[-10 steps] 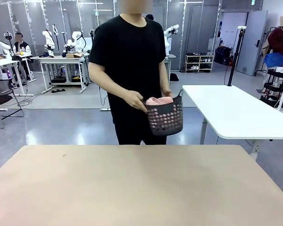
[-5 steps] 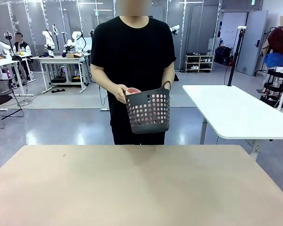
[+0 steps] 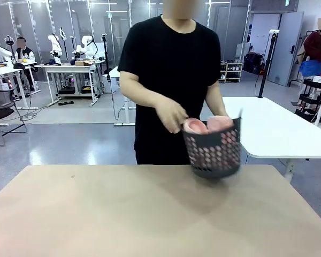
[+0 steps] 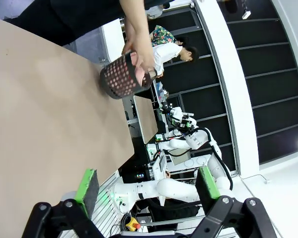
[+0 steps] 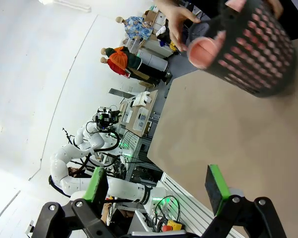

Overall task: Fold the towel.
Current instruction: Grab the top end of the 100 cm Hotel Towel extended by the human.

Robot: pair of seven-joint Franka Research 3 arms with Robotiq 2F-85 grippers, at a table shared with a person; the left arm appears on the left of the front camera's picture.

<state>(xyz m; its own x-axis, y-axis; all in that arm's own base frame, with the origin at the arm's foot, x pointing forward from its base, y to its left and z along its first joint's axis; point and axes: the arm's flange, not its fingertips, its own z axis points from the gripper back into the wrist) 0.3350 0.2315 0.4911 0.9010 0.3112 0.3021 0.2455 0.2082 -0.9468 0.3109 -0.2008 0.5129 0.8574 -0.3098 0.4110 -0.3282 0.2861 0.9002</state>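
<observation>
- The towels are soft salmon-pink terry, bundled inside a dark basket; two rounded humps rise over the rim in the front view, and one rolled end faces the right wrist camera.
- The basket is dark plastic, round-walled and pierced with rows of small holes through which pink shows; it tilts over the far edge of the table, and I cannot tell whether its base touches the top.
- The person stands at the far side in a black T-shirt; one hand is at the basket's rim beside the towels, too blurred to make out its grip.
- The table is a smooth, matt beige board.
- The left gripper hangs above the table's near part, its fingers spread wide with nothing between them.
- The right gripper is likewise spread and holds nothing.
- Count: at least two towels, one basket, two grippers, two green pads each.
- A white table stands behind on the right.
</observation>
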